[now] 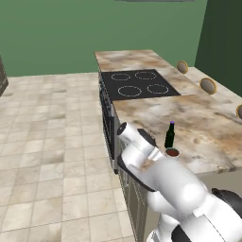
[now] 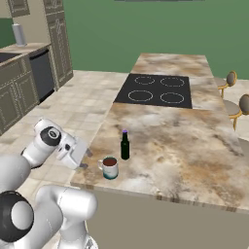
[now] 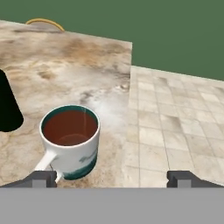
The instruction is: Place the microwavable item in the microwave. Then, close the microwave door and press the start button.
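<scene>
The gripper (image 3: 111, 178) has its jaws wide apart and holds nothing; I think it should slide a bit left so the mug (image 3: 71, 140), near the counter (image 3: 65, 65) edge, sits between them, then squeeze gently to keep it upright. Just behind the mug stands a dark bottle (image 2: 125, 144), which could get bumped.

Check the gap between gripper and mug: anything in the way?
Nothing. In the right base view, only bare counter edge separates the open gripper from the mug; the bottle stands behind the mug, off that line.
</scene>
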### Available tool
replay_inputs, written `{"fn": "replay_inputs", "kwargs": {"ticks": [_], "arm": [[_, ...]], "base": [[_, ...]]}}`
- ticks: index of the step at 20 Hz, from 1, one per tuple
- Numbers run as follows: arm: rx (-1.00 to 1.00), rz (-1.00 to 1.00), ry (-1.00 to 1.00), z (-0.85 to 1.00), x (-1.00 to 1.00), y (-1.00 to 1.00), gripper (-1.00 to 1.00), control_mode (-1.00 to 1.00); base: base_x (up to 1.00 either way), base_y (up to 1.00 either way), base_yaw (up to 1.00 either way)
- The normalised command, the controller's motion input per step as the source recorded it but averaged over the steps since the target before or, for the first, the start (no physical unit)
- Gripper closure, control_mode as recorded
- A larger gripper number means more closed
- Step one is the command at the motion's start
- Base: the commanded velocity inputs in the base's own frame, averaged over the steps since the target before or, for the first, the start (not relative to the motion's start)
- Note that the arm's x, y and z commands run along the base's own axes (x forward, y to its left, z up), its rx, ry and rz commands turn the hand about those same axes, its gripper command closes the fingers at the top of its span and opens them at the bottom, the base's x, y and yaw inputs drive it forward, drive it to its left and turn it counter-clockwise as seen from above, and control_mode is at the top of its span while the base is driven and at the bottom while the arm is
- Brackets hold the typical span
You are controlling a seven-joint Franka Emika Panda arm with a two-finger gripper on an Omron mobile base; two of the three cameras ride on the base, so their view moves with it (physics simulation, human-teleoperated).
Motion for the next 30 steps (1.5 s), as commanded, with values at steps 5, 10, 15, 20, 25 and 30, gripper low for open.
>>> {"fn": "replay_inputs", "kwargs": {"ticks": [5,10,15,20,25,30], "arm": [[0.0,0.0,0.0,-0.26,0.31,0.0,-1.0,-1.0],[0.0,0.0,0.0,-0.28,0.27,0.0,-1.0,-1.0],[0.0,0.0,0.0,-0.24,0.13,0.0,-1.0,-1.0],[0.0,0.0,0.0,-0.09,0.11,-0.12,-1.0,-1.0],[0.0,0.0,0.0,-0.02,0.02,-0.19,-1.0,-1.0],[0.0,0.0,0.01,-0.07,0.01,-0.13,-1.0,-1.0]], "base": [[0.0,0.0,0.0],[0.0,0.0,0.0],[0.0,0.0,0.0],[0.0,0.0,0.0],[0.0,0.0,0.0],[0.0,0.0,0.0]]}}
